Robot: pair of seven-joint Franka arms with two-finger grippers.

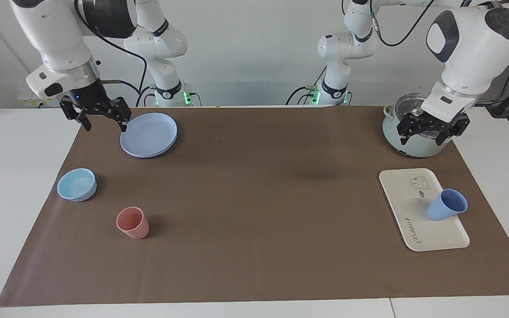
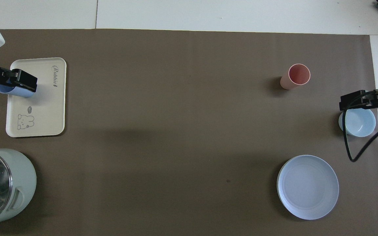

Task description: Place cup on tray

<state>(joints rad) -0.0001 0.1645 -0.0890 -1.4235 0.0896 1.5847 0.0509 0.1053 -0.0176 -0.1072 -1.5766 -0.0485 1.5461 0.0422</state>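
Cup (image 1: pixel 447 204) was seen already on the tray (image 1: pixel 407 207), standing at the tray's long edge toward the left arm's end of the table and upright, its mouth facing up; whether its foot was partly off the rim could not be told. Tray was laid on the brown mat (image 1: pixel 254 198) near the corner at the left arm's end, farther from the robots than the pot (image 1: pixel 413 132). The task was judged as good as done.

Cup was judged light, stiff plastic, smooth and somewhat slippery, easily toppled but not fragile. Because of its taper, a hold across the wall just under the rim was judged safest, with a modest squeeze so that it would not be squirted out.

Left gripper (image 1: pixel 431 132) was held raised over the tray, pointing down, its fingers spread apart and empty; in the overhead view it merely overlapped the cup (image 2: pixel 15 90) and tray (image 2: pixel 49 108) and was not touching them. Left arm was bent sharply at the wrist above it.

Right gripper (image 1: pixel 100 117) was hung over the mat's edge near the bowl, fingers parted wide, nothing held; that arm was waiting. Bowl (image 1: pixel 77 184) and pink cup (image 1: pixel 132 222) were left at the right arm's end
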